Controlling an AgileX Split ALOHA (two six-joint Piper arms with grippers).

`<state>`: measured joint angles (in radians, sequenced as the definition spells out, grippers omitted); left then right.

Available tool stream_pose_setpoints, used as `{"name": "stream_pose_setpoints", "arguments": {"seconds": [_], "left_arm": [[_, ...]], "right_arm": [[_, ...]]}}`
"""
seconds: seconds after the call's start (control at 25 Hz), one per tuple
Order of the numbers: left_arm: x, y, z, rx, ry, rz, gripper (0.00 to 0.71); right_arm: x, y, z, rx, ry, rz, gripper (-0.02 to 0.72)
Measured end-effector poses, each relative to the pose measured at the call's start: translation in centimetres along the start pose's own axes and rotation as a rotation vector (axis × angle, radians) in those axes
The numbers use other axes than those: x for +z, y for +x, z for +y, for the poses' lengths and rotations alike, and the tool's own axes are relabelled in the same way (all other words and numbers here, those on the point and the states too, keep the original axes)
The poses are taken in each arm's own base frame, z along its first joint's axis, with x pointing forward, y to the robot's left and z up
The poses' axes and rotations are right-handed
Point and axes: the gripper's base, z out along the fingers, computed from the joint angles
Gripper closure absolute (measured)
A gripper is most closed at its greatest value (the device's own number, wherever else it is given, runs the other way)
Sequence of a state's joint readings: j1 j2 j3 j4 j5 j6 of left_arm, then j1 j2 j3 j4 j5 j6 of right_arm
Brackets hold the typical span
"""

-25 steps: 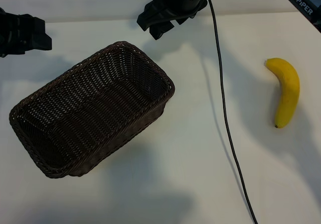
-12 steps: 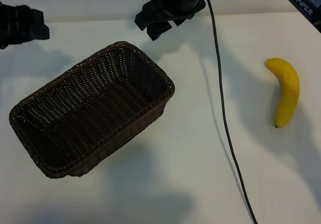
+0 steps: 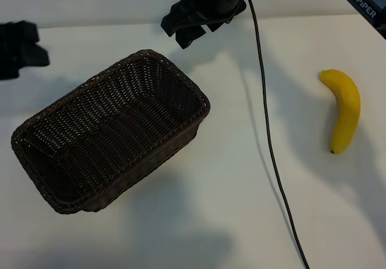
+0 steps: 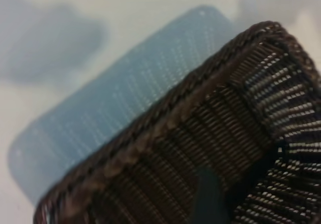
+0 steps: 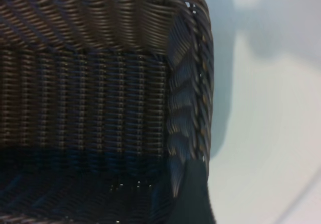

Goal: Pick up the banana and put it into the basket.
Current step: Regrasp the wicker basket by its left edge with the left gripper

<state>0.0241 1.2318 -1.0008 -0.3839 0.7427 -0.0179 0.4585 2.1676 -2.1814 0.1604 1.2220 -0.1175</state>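
The yellow banana (image 3: 345,109) lies alone on the white table at the far right, with no gripper near it. The dark-brown wicker basket (image 3: 204,105) sits at centre-left, angled and holding nothing. My right gripper (image 3: 176,32) hangs open above the table just beyond the basket's far corner. Its wrist view looks down into the basket (image 5: 200,83) past one dark fingertip (image 5: 193,196). My left gripper (image 3: 36,43) is at the left edge, open with nothing in it. Its wrist view shows the basket's braided rim (image 4: 165,118) and a fingertip (image 4: 205,201).
A black cable (image 3: 271,154) runs from the right arm down across the table between the basket and the banana. The right arm's upper link (image 3: 362,0) crosses the top right corner.
My left gripper has drawn back toward the left edge. The right gripper has barely moved. Banana and basket have not moved.
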Motion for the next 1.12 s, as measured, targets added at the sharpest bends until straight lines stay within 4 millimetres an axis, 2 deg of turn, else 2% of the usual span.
{"name": "stream_pose_setpoints", "arguments": {"seconds": [0.16,0.32,0.52,0.72,1.12], "left_arm": [[-1.4,3.5,1.3,-0.097,-0.047,-0.044,0.197],[-1.9,6.9,2.7,-0.165,-0.099,-0.032,0.203],[-2.6,8.6,3.1,-0.195,-0.107,-0.048,0.188],[-1.3,10.5,4.2,-0.263,-0.138,0.000,0.158],[1.7,14.3,6.5,-0.351,-0.194,0.048,0.149]], "right_arm": [[0.0,0.0,0.0,-0.001,0.000,0.000,0.122],[0.0,0.0,0.0,-0.002,-0.002,0.000,0.122],[0.0,0.0,0.1,0.001,-0.012,-0.001,0.122],[0.0,0.0,0.1,0.002,-0.015,-0.002,0.122],[0.0,0.0,0.1,-0.001,-0.015,-0.003,0.122]]}}
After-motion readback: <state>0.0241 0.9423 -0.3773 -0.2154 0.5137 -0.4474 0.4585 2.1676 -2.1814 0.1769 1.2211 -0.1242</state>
